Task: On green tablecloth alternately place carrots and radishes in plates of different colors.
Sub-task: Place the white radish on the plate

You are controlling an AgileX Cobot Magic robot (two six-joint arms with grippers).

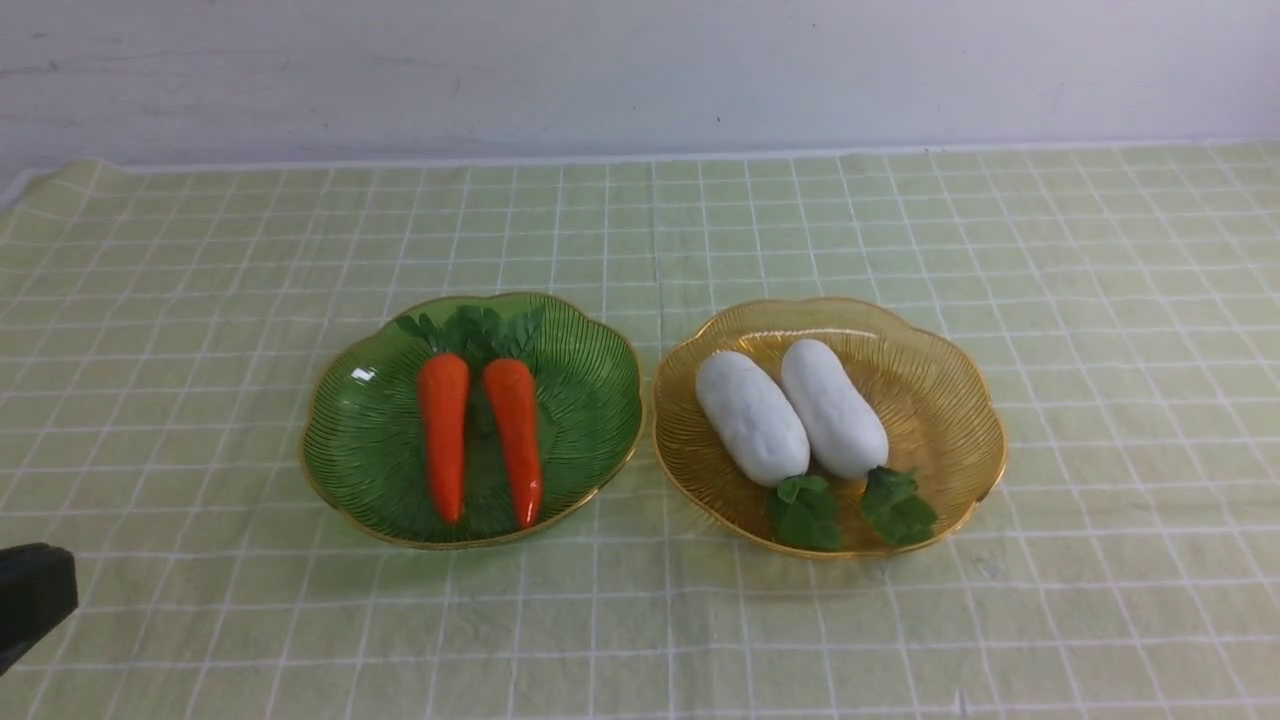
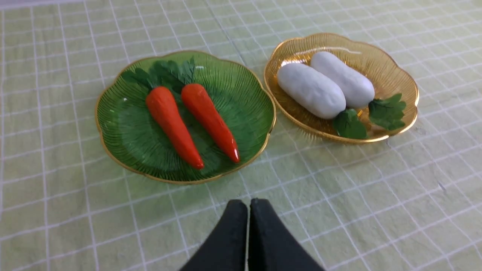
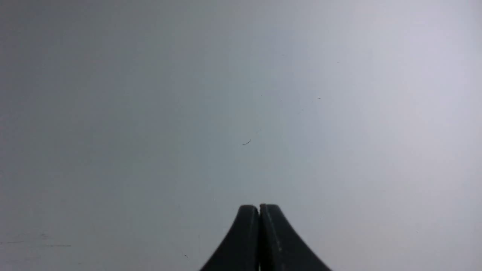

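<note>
Front view: a cloth (image 1: 200,250) covers the counter. At its middle, a green plate (image 1: 360,450), leftward, holds two carrots (image 1: 443,430); beside it an amber plate (image 1: 940,420), rightward, holds two radishes (image 1: 752,420). The left hand (image 1: 30,595) sits at the near-left corner. Left wrist view: its fingertips (image 2: 235,210) are pressed together, empty. Right wrist view: the right hand (image 3: 259,207) is pressed together before a grey surface (image 3: 150,113).

The bottom edge cuts off my left gripper (image 2: 249,205) behind its fingertips; the front view catches only a dark corner of it. My right gripper (image 3: 259,209) is cropped likewise, against a plain grey surface (image 3: 241,113) I can't identify. The tablecloth (image 1: 640,620) runs past three edges in the front view. The carrot tops (image 1: 478,330) blur into the green plate (image 1: 590,400)
</note>
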